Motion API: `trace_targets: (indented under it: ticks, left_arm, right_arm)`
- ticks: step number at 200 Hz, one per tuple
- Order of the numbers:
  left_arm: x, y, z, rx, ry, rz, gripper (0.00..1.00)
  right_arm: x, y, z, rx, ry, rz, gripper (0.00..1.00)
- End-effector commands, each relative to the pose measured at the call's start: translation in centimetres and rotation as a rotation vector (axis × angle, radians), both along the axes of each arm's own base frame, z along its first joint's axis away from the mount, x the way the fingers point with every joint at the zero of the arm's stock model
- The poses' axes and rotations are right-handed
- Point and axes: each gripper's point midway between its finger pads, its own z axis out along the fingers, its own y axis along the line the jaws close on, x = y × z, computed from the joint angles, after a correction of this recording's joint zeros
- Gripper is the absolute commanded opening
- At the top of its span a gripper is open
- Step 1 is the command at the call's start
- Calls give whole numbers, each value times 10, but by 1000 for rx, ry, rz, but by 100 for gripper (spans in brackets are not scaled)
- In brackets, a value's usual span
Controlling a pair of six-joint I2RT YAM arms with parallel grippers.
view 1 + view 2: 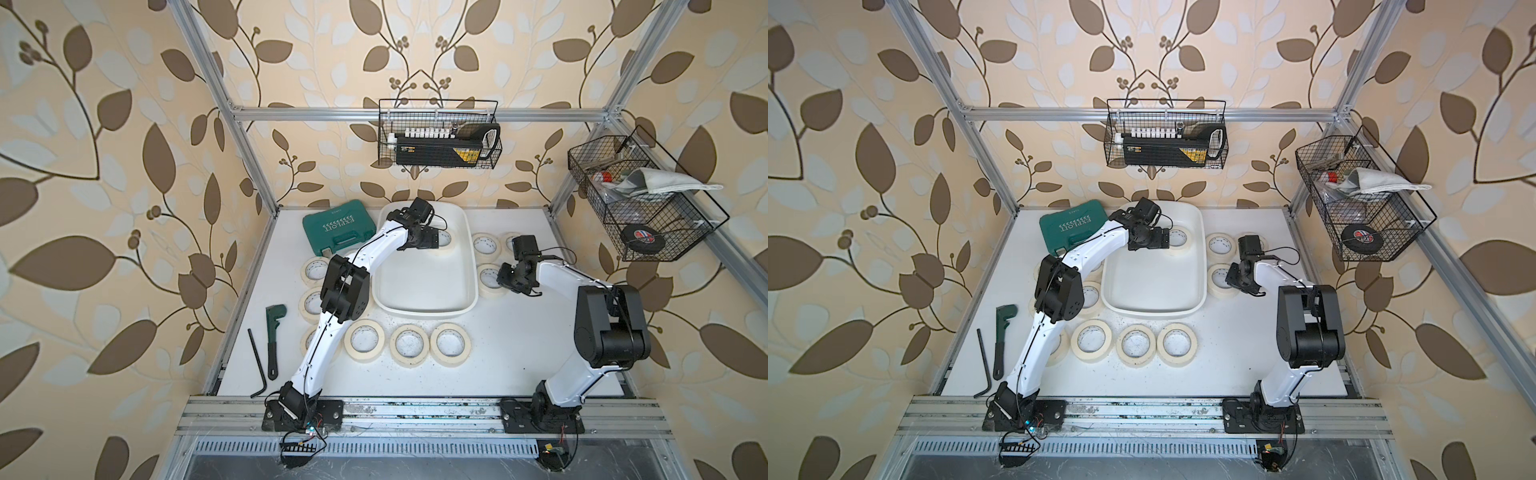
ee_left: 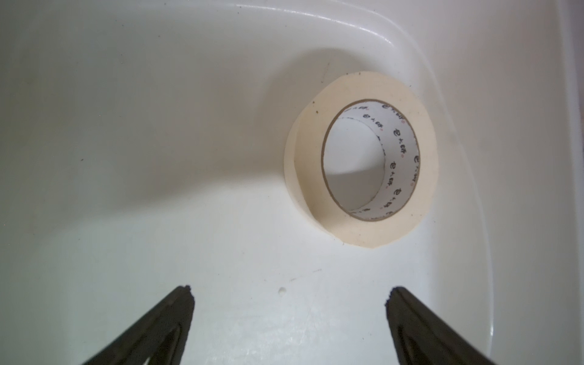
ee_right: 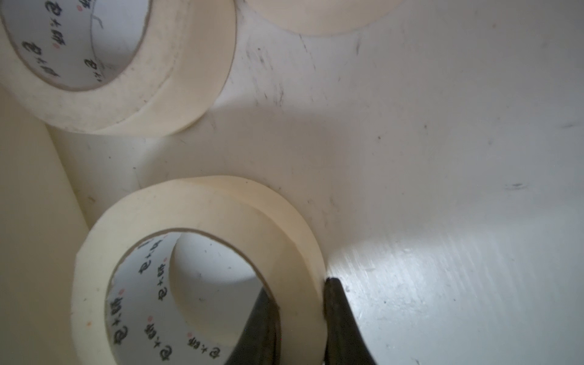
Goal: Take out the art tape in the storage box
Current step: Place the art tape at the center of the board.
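1. In both top views the white box [image 1: 424, 284] [image 1: 1154, 286] sits at the back of the counter [image 1: 519, 353]. One cream roll [image 1: 446, 250] [image 1: 1179, 250] lies flat inside it near the far wall, and the left tool [image 1: 440, 241] is just beside that roll. A side roll [image 1: 488, 293] lies outside, just beside the box's rim, under the right tool [image 1: 503, 284]. Three more rolls [image 1: 409, 363] lie in a row in front of the box.
2. In the left wrist view the left tool [image 2: 290, 290] gapes wide and holds nothing. Its tips stop short of the cream roll [image 2: 363, 234] on the box floor [image 2: 158, 126].
3. In the right wrist view the right tool [image 3: 295, 284] is narrow and pinches the side roll [image 3: 189, 205] through its wall, with one finger inside the core and one outside. A neighbouring roll [image 3: 177, 79] lies near on the counter [image 3: 442, 158].
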Motion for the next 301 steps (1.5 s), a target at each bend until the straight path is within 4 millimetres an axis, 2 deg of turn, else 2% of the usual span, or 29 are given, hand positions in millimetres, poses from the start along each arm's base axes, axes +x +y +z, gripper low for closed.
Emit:
trace_targets:
  ticks: [1,24,58,130,190,210,247,301]
  left_arm:
    - [16,-9,17,-37,-69,-27,99]
    - [23,-14,13,-39,-92,-44,99]
    - [33,-19,7,-41,-117,-52,99]
    - [47,-22,-18,-10,-143,-43,99]
    - [55,-23,-34,19,-173,-62,96]
    - [56,-24,-42,27,-169,-78,91]
    - [54,-25,-50,37,-159,-99,77]
    - [43,-23,-45,43,-124,-126,41]
  right_arm:
    - [13,7,10,13,-42,10,24]
    - [11,8,10,8,-38,10,33]
    - [5,9,16,12,-34,9,40]
    - [-12,24,61,30,-104,43,45]
    - [-30,26,93,32,-161,54,47]
    - [-36,25,102,29,-175,55,47]
    - [-42,26,115,32,-203,59,47]
    - [-43,29,119,53,-216,62,48]
